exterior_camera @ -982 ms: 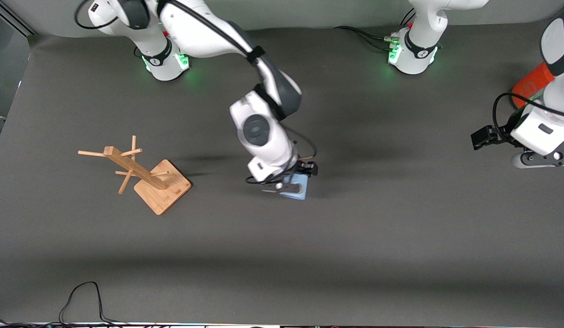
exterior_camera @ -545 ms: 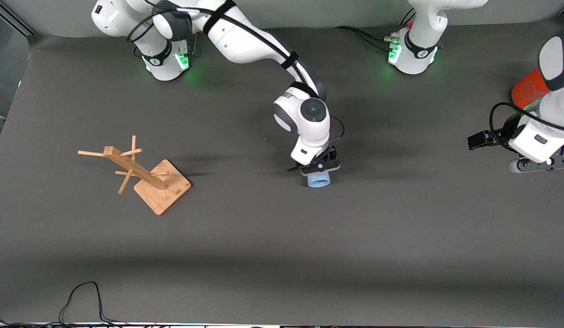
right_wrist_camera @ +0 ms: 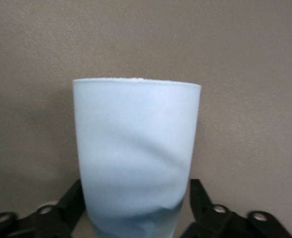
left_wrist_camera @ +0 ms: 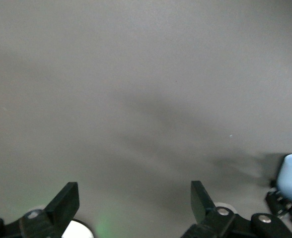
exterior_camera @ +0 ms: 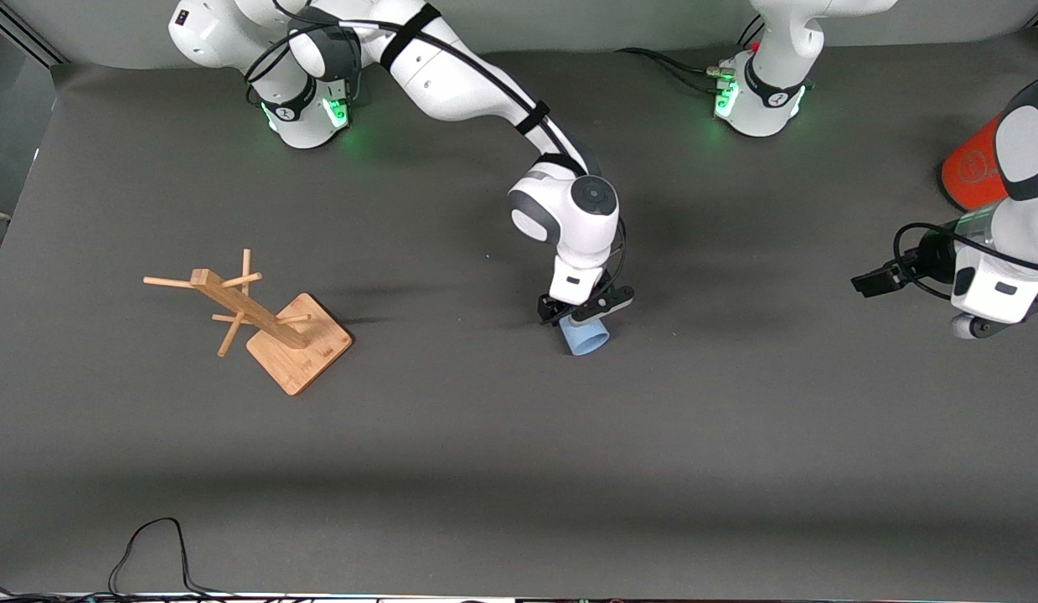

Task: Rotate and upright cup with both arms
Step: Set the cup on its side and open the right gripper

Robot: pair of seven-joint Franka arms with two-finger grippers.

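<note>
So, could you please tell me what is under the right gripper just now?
The pale blue cup lies between the right gripper's spread fingers, on the grey table. The cup's base end is covered by the gripper.

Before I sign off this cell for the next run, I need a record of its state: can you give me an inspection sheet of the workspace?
Surface: dark grey table, matte covering.
Job's things: pale blue cup mid-table, lying tilted with its mouth toward the front camera.
Clutter: wooden peg stand toward the right arm's end; orange cylinder toward the left arm's end.
Grippers: right gripper at the cup's narrow end, fingers straddling it with gaps showing; left gripper open over bare table, arm moving.
Cables: black loop at the table's near edge; leads at the left arm's base.
Surroundings: floor and a few partly seen objects beyond the table.
</note>
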